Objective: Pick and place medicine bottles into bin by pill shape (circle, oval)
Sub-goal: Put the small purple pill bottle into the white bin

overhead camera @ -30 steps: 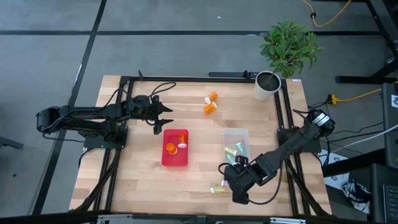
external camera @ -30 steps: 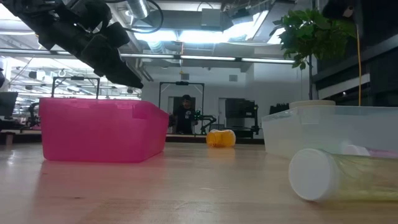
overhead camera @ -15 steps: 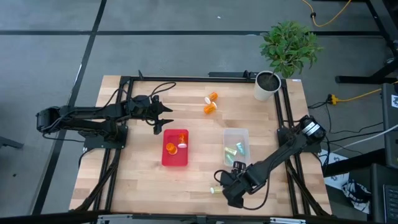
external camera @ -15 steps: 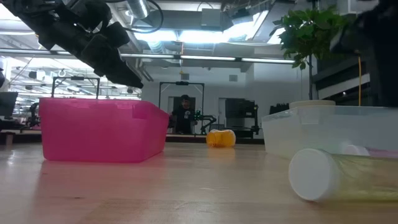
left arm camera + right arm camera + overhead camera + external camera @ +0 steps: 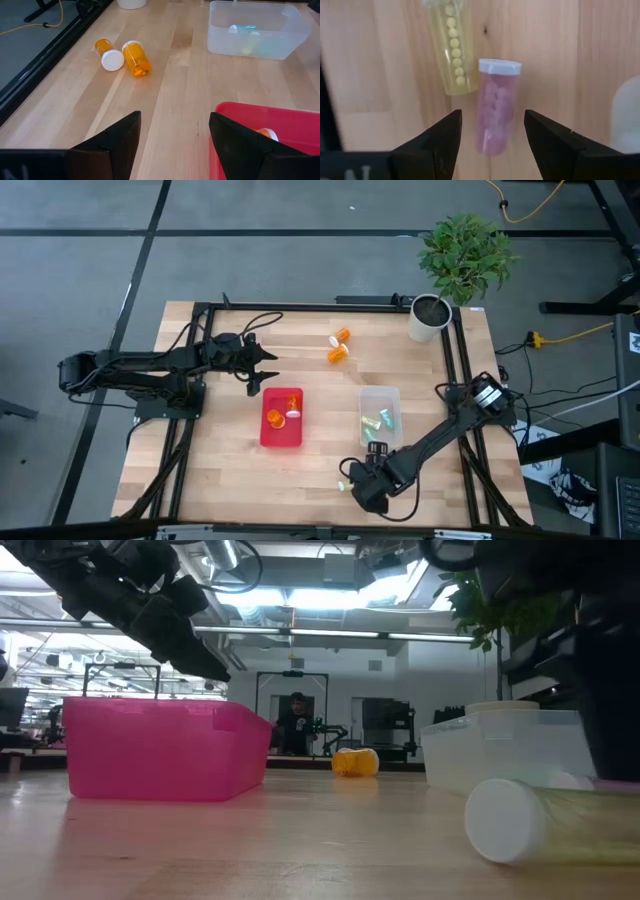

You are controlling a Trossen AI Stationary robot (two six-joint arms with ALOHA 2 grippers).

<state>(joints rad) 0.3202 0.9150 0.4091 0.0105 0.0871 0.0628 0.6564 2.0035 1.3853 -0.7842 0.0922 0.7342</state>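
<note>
A pink bottle point(image 5: 496, 105) with a pale cap and a yellow bottle point(image 5: 453, 49) lie on their sides on the wooden table near its near edge. My right gripper point(image 5: 492, 145) is open above them point(image 5: 365, 483), its fingers standing either side of the pink bottle's base end without touching it. The yellow bottle also shows in the low view point(image 5: 545, 825). My left gripper point(image 5: 262, 375) is open and empty, hovering just beyond the red bin's far left corner. Two orange bottles point(image 5: 122, 55) lie on the table at the far middle.
The red bin point(image 5: 282, 418) holds orange bottles point(image 5: 274, 418). The clear bin point(image 5: 380, 412) to its right holds pastel bottles. A white plant pot point(image 5: 429, 317) stands at the far right corner. Bare wood lies between the bins and along the near left.
My right gripper has come down toward the table top, to stand over the pink and yellow bottles. The bottles and my left arm have kept still.
</note>
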